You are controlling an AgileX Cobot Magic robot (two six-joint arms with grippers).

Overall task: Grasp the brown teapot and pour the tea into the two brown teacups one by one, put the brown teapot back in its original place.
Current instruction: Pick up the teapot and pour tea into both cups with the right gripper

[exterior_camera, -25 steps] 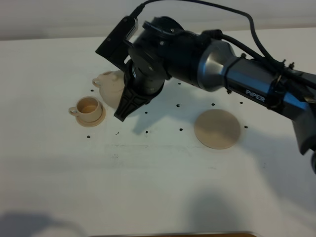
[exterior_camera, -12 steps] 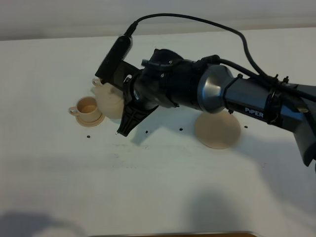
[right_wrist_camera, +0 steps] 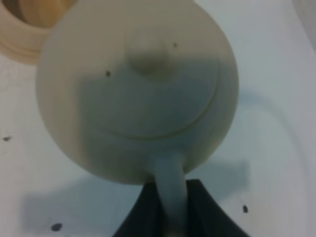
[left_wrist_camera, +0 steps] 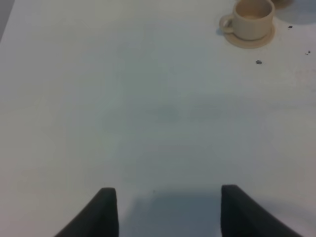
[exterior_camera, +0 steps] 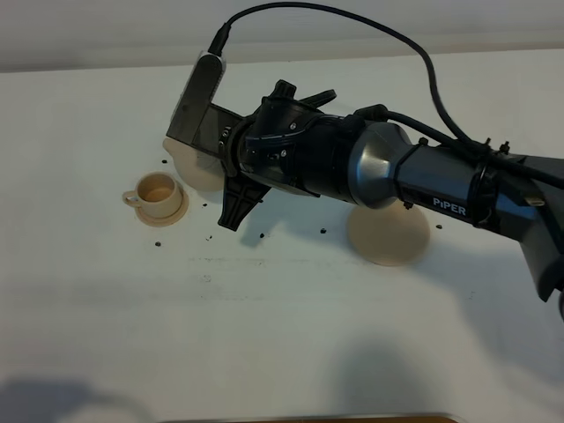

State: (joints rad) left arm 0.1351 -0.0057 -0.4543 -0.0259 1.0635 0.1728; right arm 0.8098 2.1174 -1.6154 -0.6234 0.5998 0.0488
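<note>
- The left tool hangs spread open over the desk, holding nothing.
- The coaster lies well apart from the teacup.
- The right tool is clamped tight on the handle of the brown teapot, which sits just beside that teacup.

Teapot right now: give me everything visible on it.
The brown teapot is squat, round and pale tan, matte like unglazed ceramic, with a few dark specks. Its lid is on, topped by a rounded knob. The right gripper is shut on its loop handle. In the high view the arm hides most of it. It is close beside a teacup, away from the round coaster. No spout shows, and whether it is off the table cannot be told.
</note>
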